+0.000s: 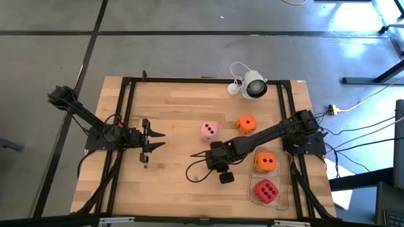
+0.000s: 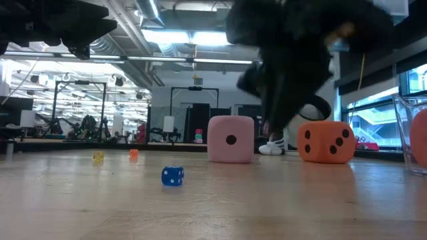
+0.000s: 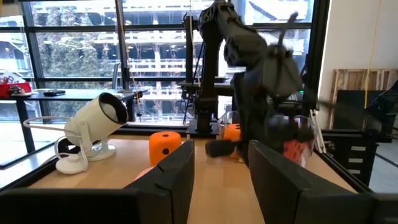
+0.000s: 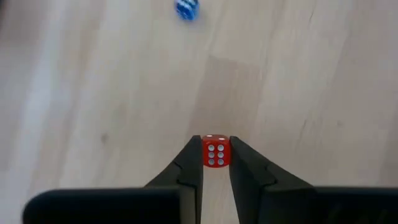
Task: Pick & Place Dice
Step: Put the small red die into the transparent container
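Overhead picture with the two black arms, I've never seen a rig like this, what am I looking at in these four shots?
Two robot arms work at a wooden table. One picture looks down from above, one looks level across the tabletop, and one comes from each arm's wrist. On the table lie a big pink die, two big orange dice, a big red die, a white camera and a tiny blue die. The right arm has its jaws closed on a tiny red die. The left arm waits, jaws open.

bare wood (image 1: 177, 107) left, big dice (image 1: 264, 161) crowd right
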Robot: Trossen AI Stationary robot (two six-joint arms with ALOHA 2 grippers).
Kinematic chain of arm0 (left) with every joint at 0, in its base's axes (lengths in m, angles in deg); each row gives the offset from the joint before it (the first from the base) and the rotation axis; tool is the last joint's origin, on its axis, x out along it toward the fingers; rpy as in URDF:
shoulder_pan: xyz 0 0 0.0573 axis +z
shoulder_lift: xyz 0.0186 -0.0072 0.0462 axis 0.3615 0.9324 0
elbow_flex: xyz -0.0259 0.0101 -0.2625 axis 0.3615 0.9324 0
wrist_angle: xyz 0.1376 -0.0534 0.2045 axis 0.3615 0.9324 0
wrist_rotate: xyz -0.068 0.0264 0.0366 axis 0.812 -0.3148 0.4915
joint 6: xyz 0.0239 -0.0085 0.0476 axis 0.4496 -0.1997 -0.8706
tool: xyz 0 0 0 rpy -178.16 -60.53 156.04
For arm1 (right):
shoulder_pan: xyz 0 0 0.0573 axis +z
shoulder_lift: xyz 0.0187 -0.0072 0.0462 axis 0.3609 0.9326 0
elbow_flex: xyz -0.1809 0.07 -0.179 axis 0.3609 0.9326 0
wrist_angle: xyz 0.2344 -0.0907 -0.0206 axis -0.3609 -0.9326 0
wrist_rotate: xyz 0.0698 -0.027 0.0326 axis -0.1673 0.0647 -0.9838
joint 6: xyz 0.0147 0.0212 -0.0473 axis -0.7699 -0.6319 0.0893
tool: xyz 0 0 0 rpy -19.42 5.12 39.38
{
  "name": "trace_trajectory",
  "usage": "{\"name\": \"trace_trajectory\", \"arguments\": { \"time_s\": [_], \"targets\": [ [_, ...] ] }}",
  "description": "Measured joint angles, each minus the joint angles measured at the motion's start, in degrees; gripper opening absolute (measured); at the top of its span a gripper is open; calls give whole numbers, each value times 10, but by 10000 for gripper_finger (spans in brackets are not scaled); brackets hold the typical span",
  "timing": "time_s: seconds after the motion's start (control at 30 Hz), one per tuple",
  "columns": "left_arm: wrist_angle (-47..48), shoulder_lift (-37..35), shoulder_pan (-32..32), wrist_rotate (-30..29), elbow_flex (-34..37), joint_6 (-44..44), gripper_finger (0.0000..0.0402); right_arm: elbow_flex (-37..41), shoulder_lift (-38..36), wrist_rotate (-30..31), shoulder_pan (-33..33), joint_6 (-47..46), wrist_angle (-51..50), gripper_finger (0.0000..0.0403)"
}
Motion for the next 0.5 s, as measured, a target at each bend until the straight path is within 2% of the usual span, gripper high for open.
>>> {"name": "trace_trajectory", "arguments": {
  "time_s": [0.17, 0.5],
  "targets": [
    [11, 0, 0, 0, 0, 1, 143, -12, -49, 7, 9, 2, -6, 51],
    [14, 0, 0, -1, 0, 10, 143, -14, -153, 85, 25, 12, -30, 51]
  ]
}}
